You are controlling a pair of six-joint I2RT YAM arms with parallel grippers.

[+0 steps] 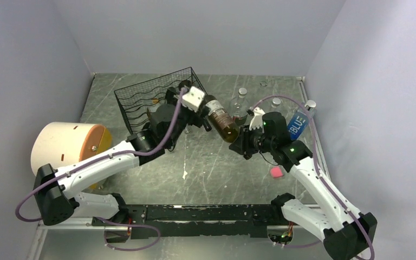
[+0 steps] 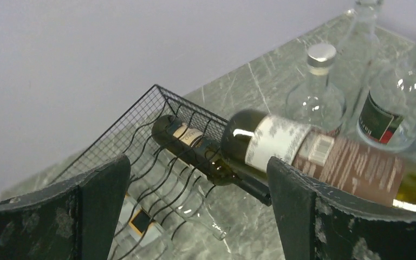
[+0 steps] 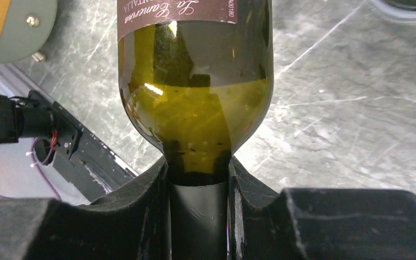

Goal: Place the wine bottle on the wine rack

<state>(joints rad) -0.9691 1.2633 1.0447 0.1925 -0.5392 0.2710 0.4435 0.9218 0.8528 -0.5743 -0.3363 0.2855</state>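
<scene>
One likely heavy, slick glass wine bottle [image 1: 220, 120] hangs above mid-table, base toward the far-edge wine rack [image 1: 151, 100]. The right gripper [image 3: 197, 179] pinches its neck; the left gripper [image 2: 197, 179] gapes wide, free to cradle the body.

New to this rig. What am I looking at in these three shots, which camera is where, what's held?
Two robot arms are bolted at the near edge of the table, each ending in a two-finger gripper. The wide picture comes from a fixed camera above and behind them. The other two come from wrist cameras, so the black shapes at the bottom are that arm's own fingers. The right gripper is shut on the neck of the wine bottle, holding it between the arms. The left gripper is open, facing the black wire wine rack, where a dark bottle already lies. Also on the table: clear bottles, a blue-labelled bottle, a cream drum.
</scene>
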